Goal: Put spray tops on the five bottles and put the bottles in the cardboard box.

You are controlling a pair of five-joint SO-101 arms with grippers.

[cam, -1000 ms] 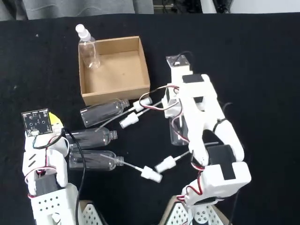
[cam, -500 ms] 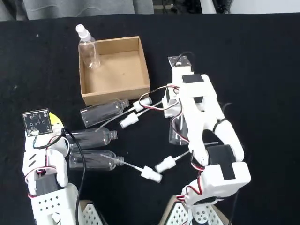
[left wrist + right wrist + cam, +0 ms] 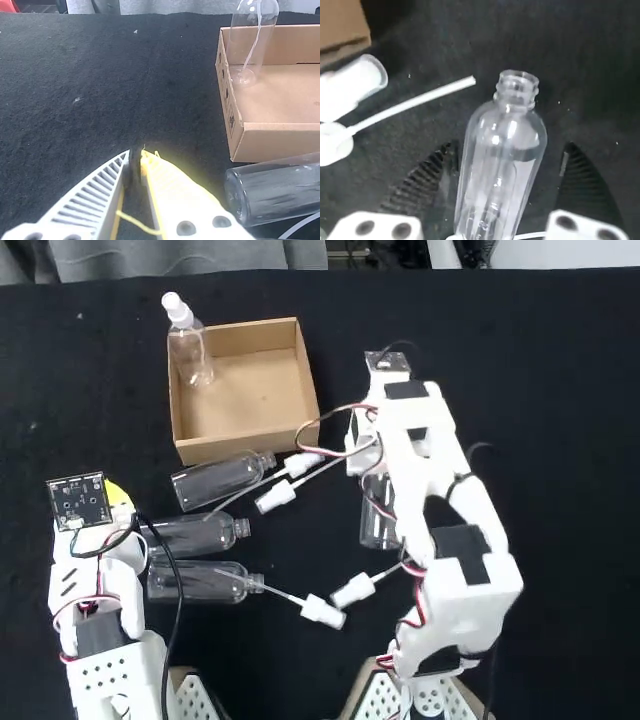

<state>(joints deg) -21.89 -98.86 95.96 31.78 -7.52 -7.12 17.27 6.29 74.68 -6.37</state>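
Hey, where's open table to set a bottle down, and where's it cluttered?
The table is bare right of the right arm and left of the box. Box floor mostly free. Crowded between box and arm bases: three lying bottles and loose spray tops.

Table (image 3: 560, 390): covered in black cloth, flecked with pale lint.
Beyond its far edge: red thing (image 3: 6, 5), too cropped to identify.

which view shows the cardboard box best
The high view: it takes in the whole cardboard box from above, all four walls and the floor. The left wrist view catches only part of it; the right wrist view, just a corner.
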